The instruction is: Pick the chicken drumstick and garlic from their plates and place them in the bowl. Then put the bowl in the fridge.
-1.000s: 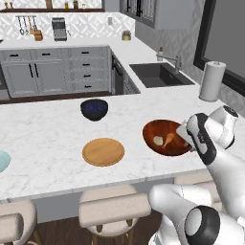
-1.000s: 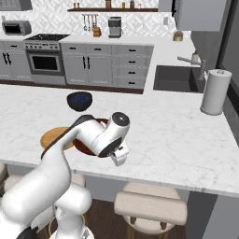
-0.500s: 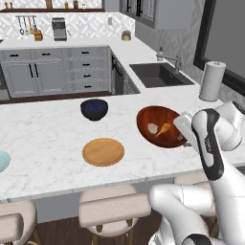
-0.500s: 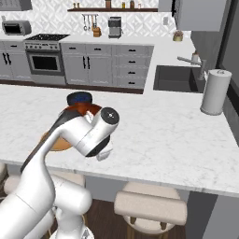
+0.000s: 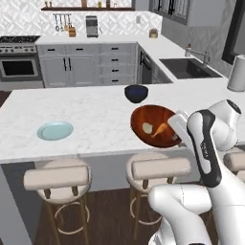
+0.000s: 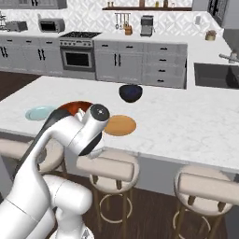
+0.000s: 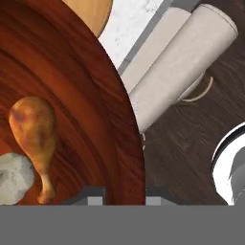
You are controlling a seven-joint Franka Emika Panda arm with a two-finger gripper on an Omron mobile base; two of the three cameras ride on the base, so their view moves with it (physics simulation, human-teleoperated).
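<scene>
White marble ran the length of the kitchen island point(image 5: 95, 119), with grey cabinets and a stove along the wall behind it. At its near edge the gripper point(image 7: 123, 194) was clamped shut on the rim of the wooden bowl point(image 5: 155, 125), one dark finger tip on each side of the rim in the hand view. That bowl was held tilted, out past the counter edge and above a padded stool point(image 7: 177, 62). Inside it lay the chicken drumstick point(image 7: 34, 139), thick end up the slope in the hand view, and the garlic point(image 7: 14, 178) just beside its bone end. Behind the held bowl on the island sat a small dark blue bowl point(image 5: 136, 93). A tan wooden plate point(image 6: 119, 125) lay near the counter edge, and a light blue plate point(image 5: 55, 130) lay well apart, further along the counter.
</scene>
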